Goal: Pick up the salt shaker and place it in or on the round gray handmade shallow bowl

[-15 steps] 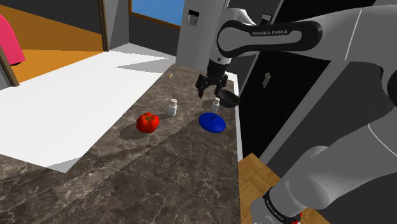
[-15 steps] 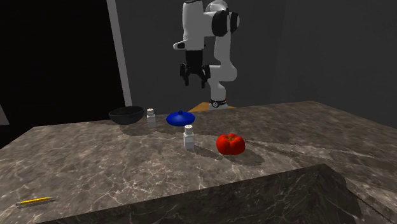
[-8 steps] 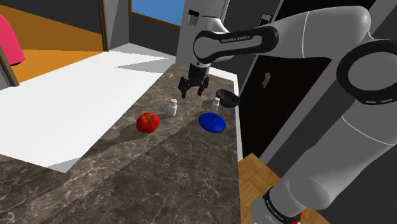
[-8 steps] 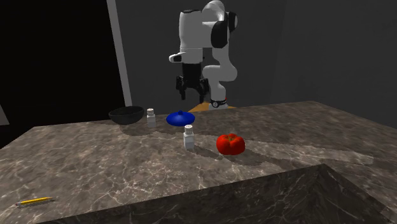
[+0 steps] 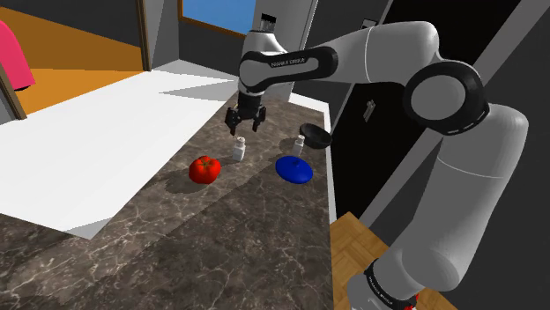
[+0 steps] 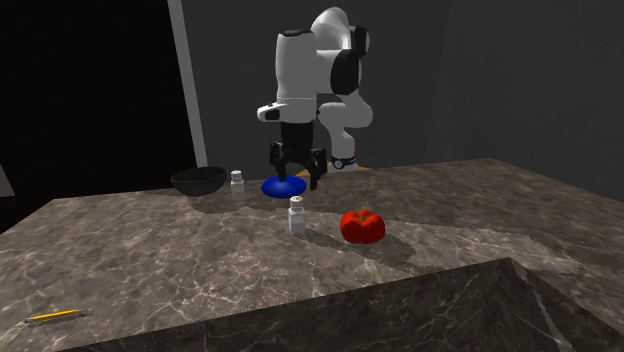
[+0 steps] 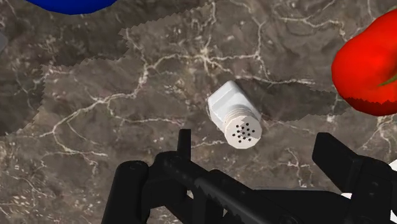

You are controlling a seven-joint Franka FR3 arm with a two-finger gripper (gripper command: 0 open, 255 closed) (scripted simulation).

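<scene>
Ok, gripper [image 5: 244, 123] hovers right over the salt shaker [image 5: 238, 150], fingers spread wide, nothing between them. I read this as pre-grasp, with the spread there to straddle the body on the way down

Shaker stands upright on the marble counter [image 5: 229, 229], free of everything. In the wrist view its perforated cap [image 7: 243, 132] faces the lens, so the approach looks near vertical. It sits nearer one finger than the other, so a small re-centre probably comes before closing

Shoulder view, clock from the shaker:
- tomato [image 5: 204, 168] at 8, near, not touching
- blue disc [image 5: 293, 167] at 4, apart
- dark shallow bowl [image 5: 315, 136] between 2 and 3, by the counter's far edge
- second shaker [image 5: 300, 141] at 3, just beside the bowl

The target looks nearly black here rather than gray. The second shaker next to it narrows the drop zone, so I'd carry high and come in from above. The disc lies near the carry path, another reason for height

Writing: "FRANKA EMIKA" on the arm link [image 5: 286, 63]. Shaker carries no label I can see. Pencil [image 6: 55, 317] lies well apart from it all
</scene>
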